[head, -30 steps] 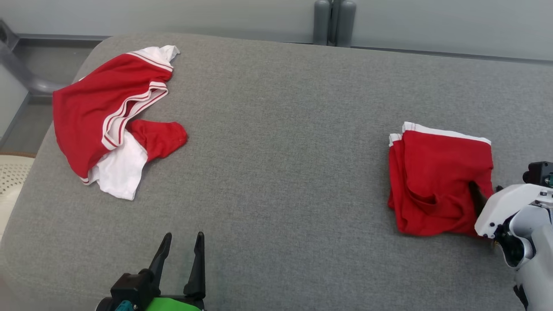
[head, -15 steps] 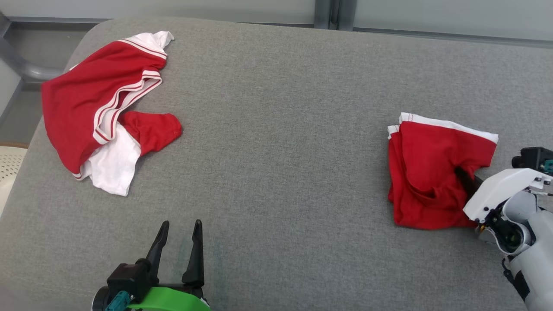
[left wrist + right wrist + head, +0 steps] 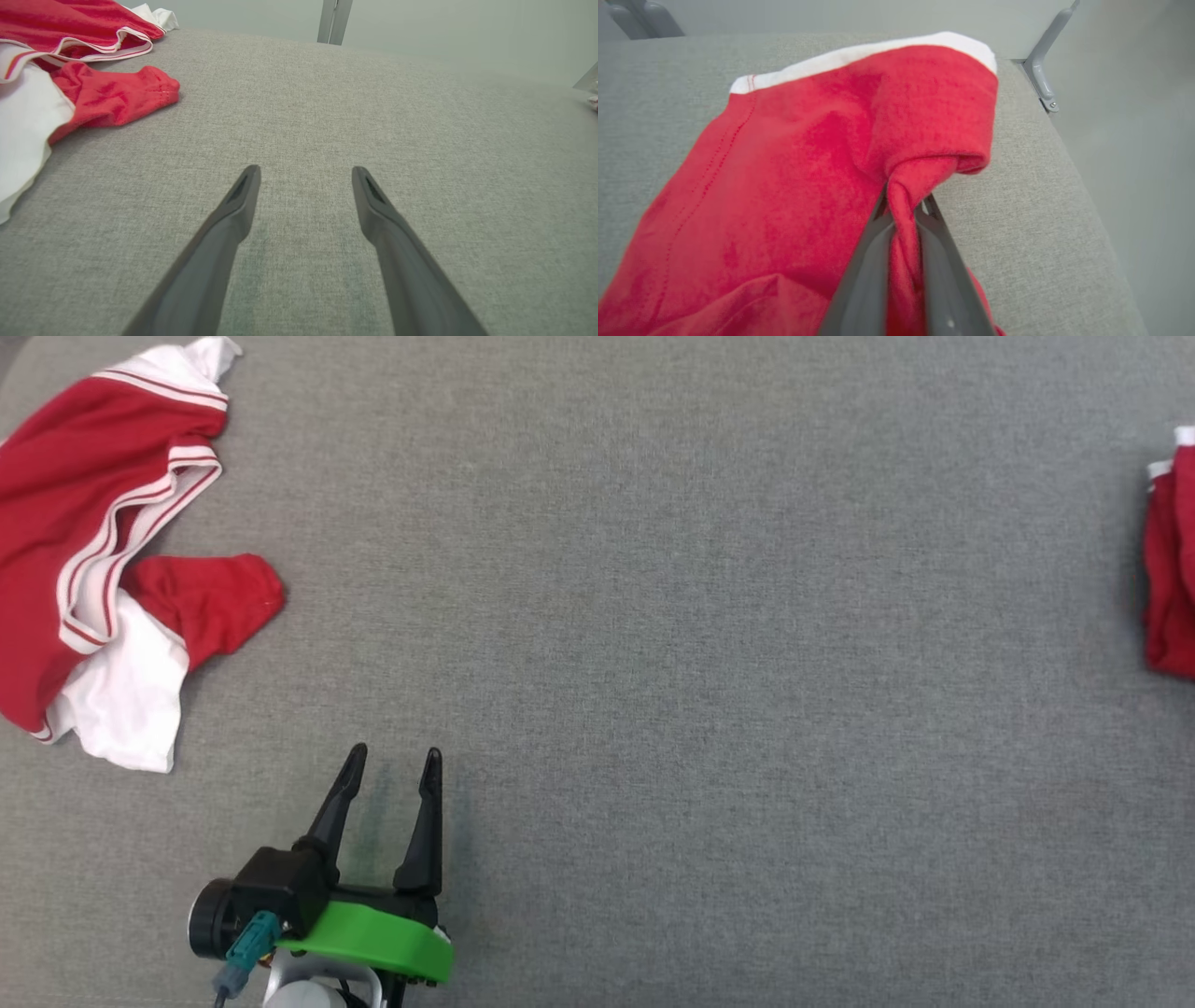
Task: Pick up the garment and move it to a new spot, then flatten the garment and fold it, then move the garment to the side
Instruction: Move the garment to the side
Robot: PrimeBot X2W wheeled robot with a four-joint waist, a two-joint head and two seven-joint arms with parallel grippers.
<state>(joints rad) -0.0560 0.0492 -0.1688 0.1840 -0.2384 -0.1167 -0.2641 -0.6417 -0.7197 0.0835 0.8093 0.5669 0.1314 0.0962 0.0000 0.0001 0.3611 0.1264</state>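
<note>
Your right end effector (image 3: 904, 205) is clamped on the folded red garment (image 3: 798, 154) at its bunched corner, cloth spreading to frame upper left; left end effector (image 3: 395, 756), fingers apart, sits well apart from it.

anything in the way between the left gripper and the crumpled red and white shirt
Nothing visible. The left gripper is open over the bare grey cushion. The shirt lies ahead and to its left, with only cushion between them.
</note>
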